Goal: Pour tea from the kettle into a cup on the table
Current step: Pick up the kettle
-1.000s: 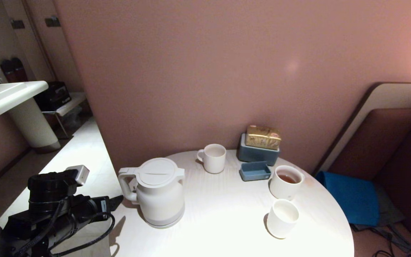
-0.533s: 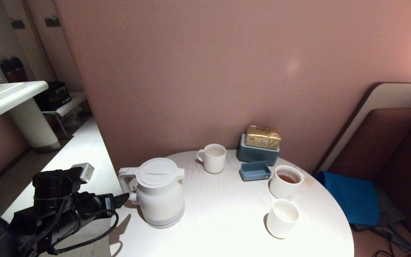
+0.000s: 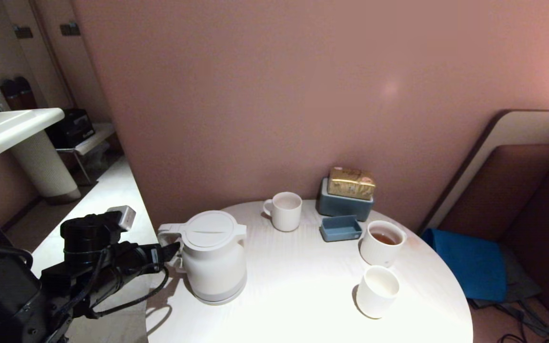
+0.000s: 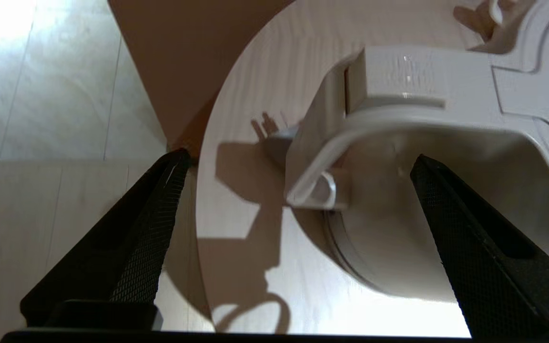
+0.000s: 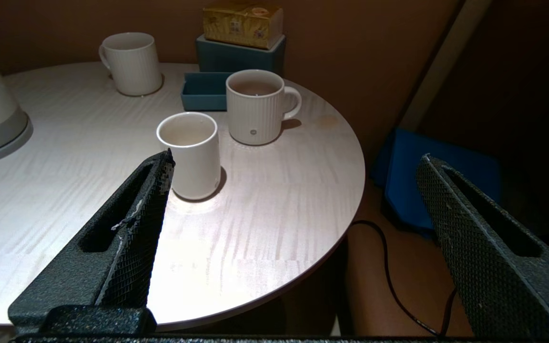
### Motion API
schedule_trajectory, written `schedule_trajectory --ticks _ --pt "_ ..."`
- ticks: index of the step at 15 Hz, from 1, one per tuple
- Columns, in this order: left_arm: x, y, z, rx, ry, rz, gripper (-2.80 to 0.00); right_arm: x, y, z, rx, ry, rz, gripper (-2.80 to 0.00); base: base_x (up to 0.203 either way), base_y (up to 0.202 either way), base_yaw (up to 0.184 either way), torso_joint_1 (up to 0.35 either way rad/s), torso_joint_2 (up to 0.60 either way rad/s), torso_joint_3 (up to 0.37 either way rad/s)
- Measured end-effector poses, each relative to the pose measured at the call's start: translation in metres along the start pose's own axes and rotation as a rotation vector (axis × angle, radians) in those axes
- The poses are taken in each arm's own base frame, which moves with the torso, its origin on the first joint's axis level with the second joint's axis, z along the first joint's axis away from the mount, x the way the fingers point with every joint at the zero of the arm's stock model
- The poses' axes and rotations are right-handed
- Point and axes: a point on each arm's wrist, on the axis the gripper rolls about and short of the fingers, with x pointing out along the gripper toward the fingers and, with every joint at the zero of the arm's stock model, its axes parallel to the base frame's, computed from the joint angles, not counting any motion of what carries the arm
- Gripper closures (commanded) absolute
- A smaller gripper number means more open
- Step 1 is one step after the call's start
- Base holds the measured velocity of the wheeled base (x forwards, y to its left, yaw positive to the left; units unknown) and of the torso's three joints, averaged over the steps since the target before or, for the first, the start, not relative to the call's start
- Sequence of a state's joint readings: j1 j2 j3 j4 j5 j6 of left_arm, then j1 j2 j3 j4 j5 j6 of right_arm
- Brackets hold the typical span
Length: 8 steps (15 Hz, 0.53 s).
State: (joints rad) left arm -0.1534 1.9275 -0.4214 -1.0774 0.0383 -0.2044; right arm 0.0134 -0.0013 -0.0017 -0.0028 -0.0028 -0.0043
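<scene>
The white kettle (image 3: 215,267) stands upright on the left part of the round white table (image 3: 293,286), its loop handle (image 3: 167,243) pointing left. My left gripper (image 3: 173,248) is open at that handle. In the left wrist view the handle (image 4: 322,143) lies between the spread fingers of the gripper (image 4: 299,159), with gaps on both sides. The small plain cup (image 3: 377,291) stands near the right front, and looks empty in the right wrist view (image 5: 189,152). Tea (image 3: 384,238) sits in the wider ribbed mug (image 5: 255,112) behind it. My right gripper (image 5: 296,158) hangs open off the table's near right edge.
A white mug (image 3: 285,211) stands at the back. A blue box (image 3: 346,204) carrying a gold packet (image 3: 351,183) and a small blue tray (image 3: 340,227) sit by the wall. A blue cushion (image 3: 465,262) and a cable (image 5: 389,267) lie right of the table.
My left arm has moved forward and to the right, bringing its open fingers up to the kettle's handle. Kettle and cups have not moved.
</scene>
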Motion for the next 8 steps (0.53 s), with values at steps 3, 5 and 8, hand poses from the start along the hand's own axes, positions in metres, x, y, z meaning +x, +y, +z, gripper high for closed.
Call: schedule_trajectory --ticks 3,5,8 --pt "0.013 0.001 -0.004 0.023 -0.035 -0.004 -2.8 0.0 0.0 0.0 0.0 0.0 0.001 -2.8 0.0 0.0 0.0 0.0 0.0 0.0" --pt "0.019 0.001 -0.008 0.024 -0.056 -0.008 -2.8 0.0 0.0 0.0 0.0 0.0 0.0 -2.8 0.0 0.0 0.0 0.0 0.0 0.0" --pt "0.024 0.002 -0.012 0.022 -0.091 -0.015 -2.8 0.0 0.0 0.0 0.0 0.0 0.0 -2.8 0.0 0.0 0.0 0.0 0.0 0.0"
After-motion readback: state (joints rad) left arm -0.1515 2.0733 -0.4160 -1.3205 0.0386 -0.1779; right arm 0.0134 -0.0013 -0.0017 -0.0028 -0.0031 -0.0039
